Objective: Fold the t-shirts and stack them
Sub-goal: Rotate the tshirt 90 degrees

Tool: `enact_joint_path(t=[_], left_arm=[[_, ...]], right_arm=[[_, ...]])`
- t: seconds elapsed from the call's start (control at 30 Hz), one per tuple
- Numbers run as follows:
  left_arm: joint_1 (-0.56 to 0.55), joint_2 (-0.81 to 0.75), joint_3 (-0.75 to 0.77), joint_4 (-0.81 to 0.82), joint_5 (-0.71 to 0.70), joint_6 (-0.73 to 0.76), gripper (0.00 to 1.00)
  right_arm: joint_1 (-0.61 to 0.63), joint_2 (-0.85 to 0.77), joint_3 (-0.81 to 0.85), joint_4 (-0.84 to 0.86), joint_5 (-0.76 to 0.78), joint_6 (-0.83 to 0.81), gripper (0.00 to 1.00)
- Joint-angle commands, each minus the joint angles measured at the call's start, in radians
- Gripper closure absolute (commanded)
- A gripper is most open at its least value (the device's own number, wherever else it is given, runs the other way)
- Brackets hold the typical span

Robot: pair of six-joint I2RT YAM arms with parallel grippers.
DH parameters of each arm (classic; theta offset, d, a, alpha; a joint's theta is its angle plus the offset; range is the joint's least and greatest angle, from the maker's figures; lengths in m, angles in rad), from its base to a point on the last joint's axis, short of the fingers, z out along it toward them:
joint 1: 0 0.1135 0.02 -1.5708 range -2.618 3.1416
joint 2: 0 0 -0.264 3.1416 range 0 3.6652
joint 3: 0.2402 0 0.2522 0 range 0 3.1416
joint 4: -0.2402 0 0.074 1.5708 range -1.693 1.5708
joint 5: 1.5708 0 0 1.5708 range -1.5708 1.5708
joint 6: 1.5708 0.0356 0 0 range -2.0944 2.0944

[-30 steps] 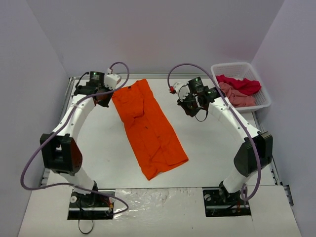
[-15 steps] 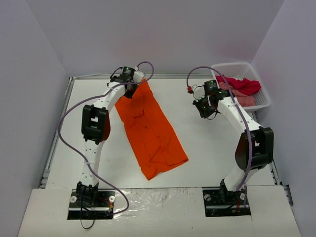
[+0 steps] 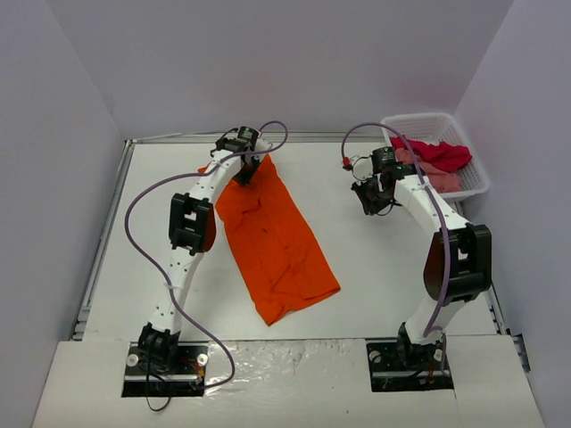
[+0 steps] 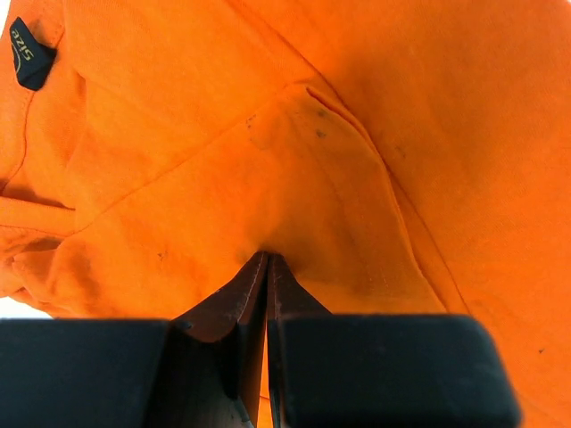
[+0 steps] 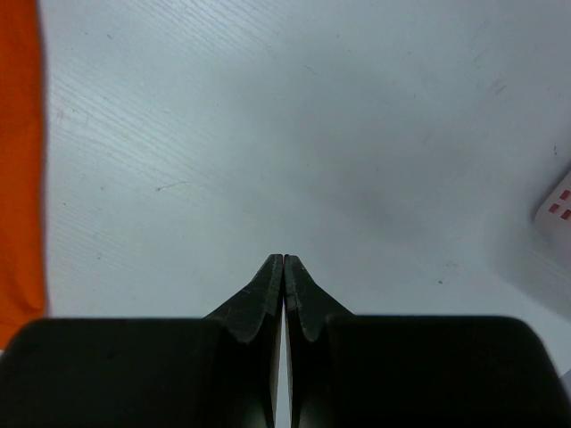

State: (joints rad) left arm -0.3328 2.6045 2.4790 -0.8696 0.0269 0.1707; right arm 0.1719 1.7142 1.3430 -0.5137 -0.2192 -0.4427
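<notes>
The left hand (image 3: 243, 172) rests its closed fingertips on the orange t-shirt (image 3: 277, 236) at the garment's far end, close to the far edge of the white surface (image 3: 384, 267). In the wrist view its two fingers (image 4: 223, 308) stand closed with nothing caught between them, and a black size label (image 4: 31, 53) shows at the upper left. The shirt lies in a long strip on a slant, running from the far edge, left of the middle, toward the middle of the near edge. The right hand (image 3: 368, 201), fingers pressed together on nothing, hovers over bare surface to the right of the shirt and apart from it; only the shirt's edge shows at the left of its own wrist view. In the far right corner a white lattice basket (image 3: 419, 118) holds a red t-shirt (image 3: 442, 153) and a pink t-shirt (image 3: 433, 178), bunched side by side
</notes>
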Motion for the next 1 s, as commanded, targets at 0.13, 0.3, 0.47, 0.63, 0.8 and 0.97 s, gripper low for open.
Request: enact_joint_path(t=[0.13, 0.3, 0.47, 0.63, 0.8, 0.97], left_arm=[[-0.018, 0.064, 0.159, -0.154, -0.018, -0.010, 0.98], [-0.060, 0.104, 0.225, -0.167, -0.064, 0.021, 0.98], [-0.113, 0.111, 0.230, -0.148, -0.091, 0.062, 0.98], [-0.152, 0.127, 0.244, -0.129, -0.113, 0.093, 0.98], [-0.163, 0.134, 0.251, -0.098, -0.091, 0.113, 0.98], [-0.190, 0.137, 0.258, -0.071, -0.085, 0.161, 0.98]], right_arm=[[-0.017, 0.012, -0.050, 0.023, -0.031, 0.004, 1.00], [-0.020, 0.012, -0.061, 0.032, -0.035, 0.006, 1.00], [-0.020, 0.013, -0.064, 0.035, -0.042, 0.009, 1.00], [-0.022, 0.016, -0.070, 0.034, -0.057, 0.010, 1.00], [-0.022, 0.021, -0.084, 0.035, -0.062, 0.007, 1.00], [-0.026, 0.030, -0.084, 0.037, -0.065, 0.006, 1.00]])
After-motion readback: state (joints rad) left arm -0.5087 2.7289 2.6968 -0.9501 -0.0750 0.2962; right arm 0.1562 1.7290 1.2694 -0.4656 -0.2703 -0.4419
